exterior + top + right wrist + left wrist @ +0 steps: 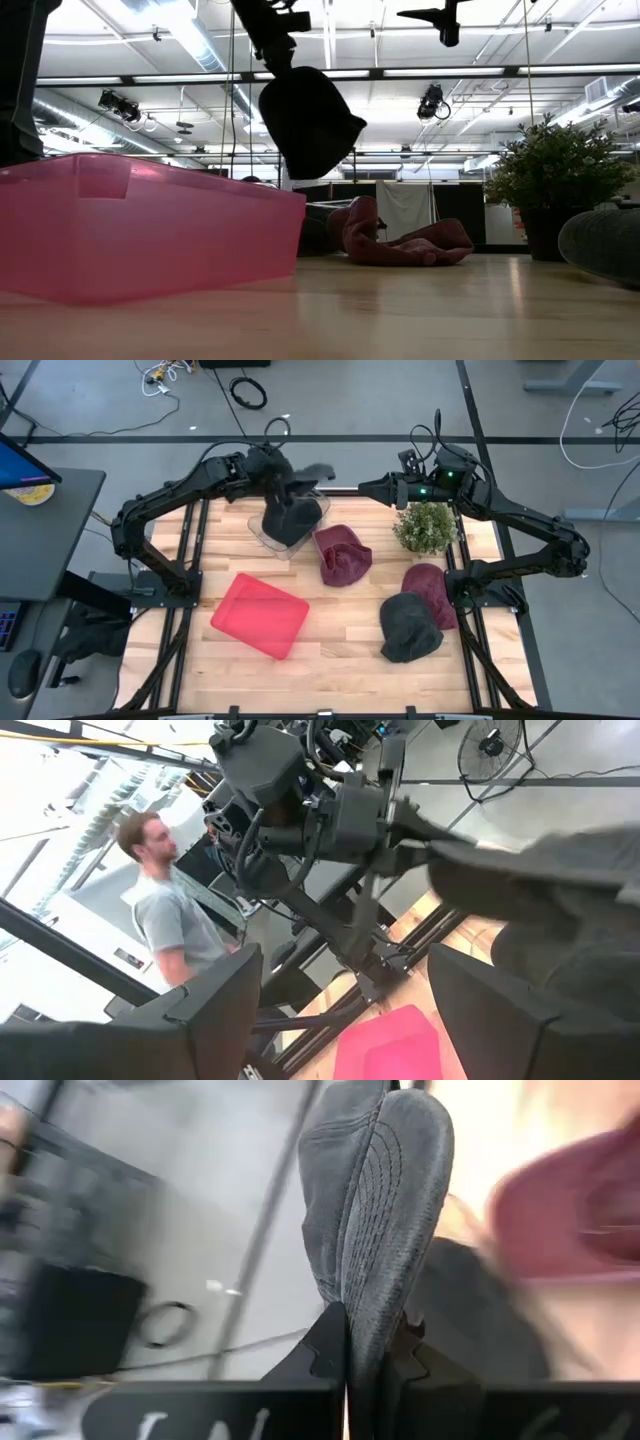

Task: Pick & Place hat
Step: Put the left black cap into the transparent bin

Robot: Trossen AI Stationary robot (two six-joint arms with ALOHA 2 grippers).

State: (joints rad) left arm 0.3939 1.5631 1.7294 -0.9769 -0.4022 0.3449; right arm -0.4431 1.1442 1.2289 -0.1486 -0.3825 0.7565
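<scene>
Left gripper (pixel 365 1342) clenched on dark grey hat (pixel 292 517), hat suspended above clear bin (pixel 262 532) at table's far edge, right gripper (pixel 340 995) released, raised near potted plant (pixel 426 526), pink bin (pixel 260 615) on table

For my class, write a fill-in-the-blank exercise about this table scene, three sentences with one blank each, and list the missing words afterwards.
1. The left end effector is shut on a dark grey ____, held in the air.
2. The bin on the table's left half is coloured ____.
3. The right end effector hangs with its fingers ____, holding nothing, beside the potted plant.

Missing words: hat; pink; open
</scene>
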